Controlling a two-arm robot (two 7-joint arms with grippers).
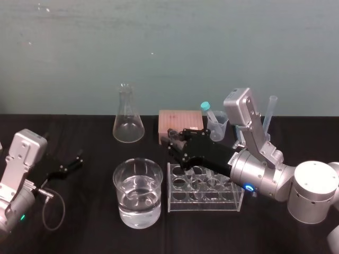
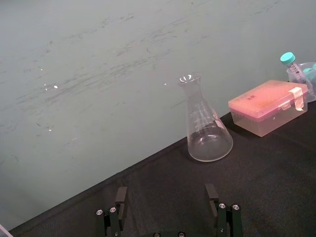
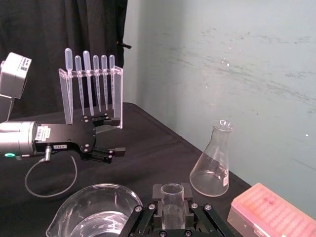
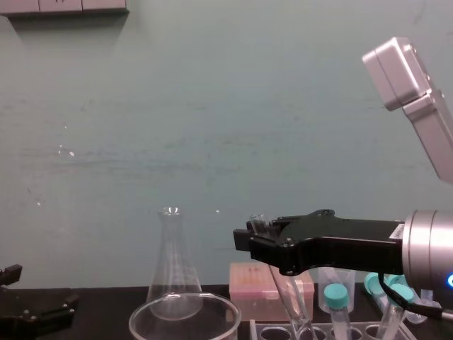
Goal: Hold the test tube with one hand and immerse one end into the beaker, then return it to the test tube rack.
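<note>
Black right claw [image 1: 177, 142], black left claw [image 1: 78, 157], silver joints [image 1: 260, 177], blue ring light [image 1: 248, 186], grey cable [image 1: 53, 210]

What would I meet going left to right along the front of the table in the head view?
Left hand, beaker, test tube rack; the right hand, gripping the test tube, hangs over the rack.

Four cameras, one bench.
Head: high, looking down across the black table [image 1: 90, 185] to the teal wall [image 1: 169, 53]. Chest: low, side-on, close behind the beaker [image 4: 212, 312] rim. Left wrist: near tabletop, facing wall. Right wrist: close above beaker, facing wall. All four share the conical flask [image 1: 127, 121].
</note>
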